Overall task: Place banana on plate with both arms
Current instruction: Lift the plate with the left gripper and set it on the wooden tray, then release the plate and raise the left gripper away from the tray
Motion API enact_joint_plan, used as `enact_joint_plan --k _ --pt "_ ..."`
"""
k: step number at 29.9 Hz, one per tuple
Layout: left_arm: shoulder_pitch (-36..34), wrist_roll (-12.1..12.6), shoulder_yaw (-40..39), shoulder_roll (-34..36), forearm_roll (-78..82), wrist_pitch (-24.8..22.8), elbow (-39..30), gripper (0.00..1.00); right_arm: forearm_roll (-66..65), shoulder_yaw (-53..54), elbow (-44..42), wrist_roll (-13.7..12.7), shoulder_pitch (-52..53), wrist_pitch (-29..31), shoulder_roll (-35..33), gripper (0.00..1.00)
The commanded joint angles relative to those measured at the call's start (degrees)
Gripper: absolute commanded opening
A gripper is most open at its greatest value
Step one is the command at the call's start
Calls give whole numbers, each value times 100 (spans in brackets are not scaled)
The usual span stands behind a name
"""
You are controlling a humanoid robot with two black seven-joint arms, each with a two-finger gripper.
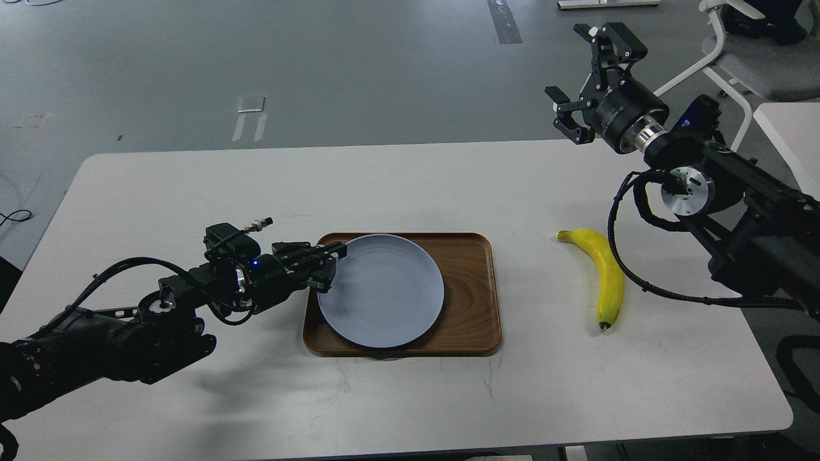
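Observation:
The pale blue-grey plate (381, 290) lies on the brown wooden tray (467, 301), over its left half. My left gripper (332, 264) is shut on the plate's left rim, low over the tray's left edge. The yellow banana (605, 276) lies on the white table right of the tray, stem at the far end, dark tip toward me. My right gripper (583, 77) is open and empty, held high beyond the table's far right edge, well above and behind the banana.
The white table (410, 397) has bare room in front and at the far side. A white office chair (737, 57) and another white table corner (791, 128) stand at the right behind my right arm. A black cable loop (618, 256) hangs beside the banana.

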Motion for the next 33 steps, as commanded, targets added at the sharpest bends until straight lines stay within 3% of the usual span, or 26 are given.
enact_joint_plan --k 1,4,7,10,16,18,19,24,26,27,28,29,31,33 --pt "-22 0 -8 -91 -14 0 -9 57 0 0 -8 0 -2 -1 0 100" --pt "-48 0 -26 -214 -145 0 -9 74 0 0 -17 0 -2 -1 -8 100" --pt "-66 0 -34 -241 -374 -9 -17 81 -26 -8 -8 0 -2 -1 -78 100" --pt "-92 0 -96 -250 -927 -9 -79 96 -324 -254 18 35 16 -27 -228 100" --pt "-549 0 -412 -197 -2982 -35 -123 98 -2352 -808 386 158 69 -325 -878 100" --pt "-925 0 -622 -171 -4087 -210 -114 98 -3720 -1062 851 491 60 -641 -1324 100" --pt "-927 0 -623 -171 -4092 -211 -114 98 -3726 -1063 853 493 60 -642 -1327 100" --pt "-1314 0 -1289 92 -6163 -2044 -88 98 -5745 -2116 1906 563 25 -1178 -2458 100" --pt "-1288 0 -1552 136 -6497 -2292 -62 98 -5948 -2292 2012 554 25 -1179 -2669 100" --pt "-1244 440 -1825 146 -6762 -2407 -35 98 -6011 -2442 2048 537 16 -1179 -2828 100" --pt "-1218 671 -1967 146 -6869 -2426 -35 98 -6003 -2478 2057 519 16 -1179 -2891 100" --pt "-1139 1091 -2203 154 -7018 -2461 -35 98 -5959 -2557 2057 502 7 -1179 -2996 100" --pt "-929 1462 -2537 172 -7124 -2496 -35 98 -5880 -2584 2075 493 -1 -1170 -3206 100" --pt "-840 1517 -2697 172 -7125 -2540 -35 98 -5818 -2593 2136 493 -37 -1161 -3339 100"
